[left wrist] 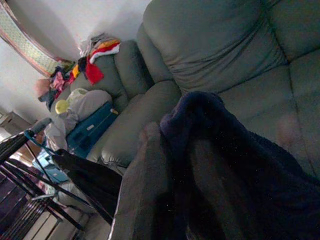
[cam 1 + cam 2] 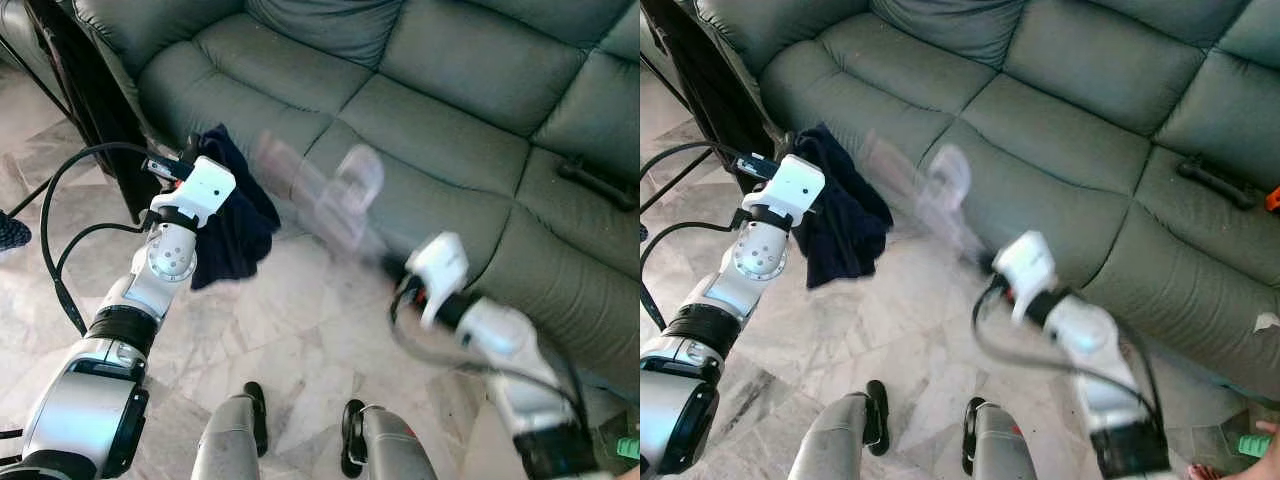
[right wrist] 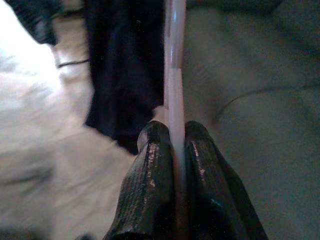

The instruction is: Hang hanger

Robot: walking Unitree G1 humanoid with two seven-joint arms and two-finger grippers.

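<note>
1. Two arms are raised before a grey sofa (image 2: 450,90).
2. Right gripper (image 3: 176,137) is clamped on a pale pink hanger (image 3: 174,60), its fingers (image 3: 152,165) pressed against either side; from the head views the hanger (image 2: 330,190) is a motion-blurred streak at 11 o'clock from that wrist, over the seat's front edge.
3. Left gripper (image 1: 165,150) is closed on a dark navy garment (image 2: 235,225), which hangs down by the sofa's left end, at 9 o'clock of the hanger.
4. Marble floor (image 2: 290,330) lies below.
</note>
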